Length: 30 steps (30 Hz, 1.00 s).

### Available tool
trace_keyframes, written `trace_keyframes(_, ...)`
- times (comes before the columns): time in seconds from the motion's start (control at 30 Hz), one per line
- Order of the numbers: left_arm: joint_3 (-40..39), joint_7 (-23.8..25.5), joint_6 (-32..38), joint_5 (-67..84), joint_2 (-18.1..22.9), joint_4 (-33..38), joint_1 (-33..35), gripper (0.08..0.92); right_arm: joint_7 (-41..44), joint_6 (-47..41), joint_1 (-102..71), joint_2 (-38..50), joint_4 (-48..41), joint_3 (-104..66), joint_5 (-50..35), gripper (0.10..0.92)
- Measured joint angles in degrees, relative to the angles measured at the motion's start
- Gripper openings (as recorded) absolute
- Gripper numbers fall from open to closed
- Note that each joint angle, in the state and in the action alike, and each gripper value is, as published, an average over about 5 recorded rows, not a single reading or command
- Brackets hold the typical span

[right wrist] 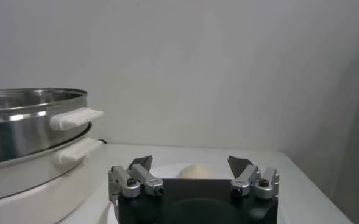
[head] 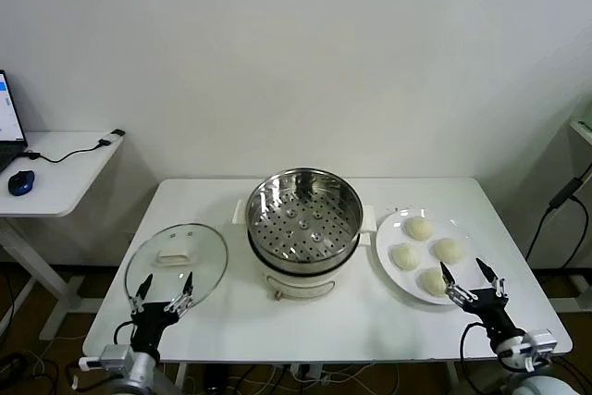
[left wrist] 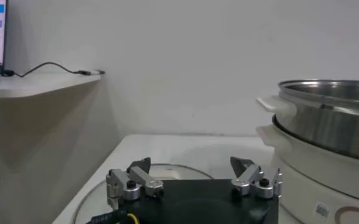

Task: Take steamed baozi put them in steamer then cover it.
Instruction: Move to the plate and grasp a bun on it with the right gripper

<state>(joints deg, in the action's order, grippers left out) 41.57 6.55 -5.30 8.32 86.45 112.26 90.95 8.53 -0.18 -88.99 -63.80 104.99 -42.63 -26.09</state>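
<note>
Plain white wall (head: 296,53) behind a white table (head: 213,201), side desk (head: 55,173) with laptop (head: 9,122) and mouse (head: 20,182).

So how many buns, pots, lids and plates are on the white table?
Steamed baozi: 4
Steamer: 1
Cover: 1
Plate: 1
Total: 7

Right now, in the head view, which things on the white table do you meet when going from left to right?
Glass cover with the open left pincer at its near edge → steamer → plate holding four steamed baozi, with the open right pincer at its near right edge.
</note>
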Motion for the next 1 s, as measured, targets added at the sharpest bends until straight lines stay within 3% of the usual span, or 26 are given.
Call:
trace_keyframes(0.5,0.3,-0.5,-0.7,-1.6,0.4,1.7,1.1,0.823,6.1,-8.9,14.4,9.0,-6.4,0.4,6.6,0.823)
trace_keyframes(0.73,0.2,-0.6,-0.5,-2.4,1.0,2.7,1.3,0.823,16.6,-13.5,27.2,16.3,-12.7,5.6,16.3,0.823)
trace_keyframes(1.0,0.0,-0.6,-0.5,-2.5,1.3,4.1,2.1,0.823,34.6,-14.8,44.3,21.5,-21.3,17.0,31.2,0.823)
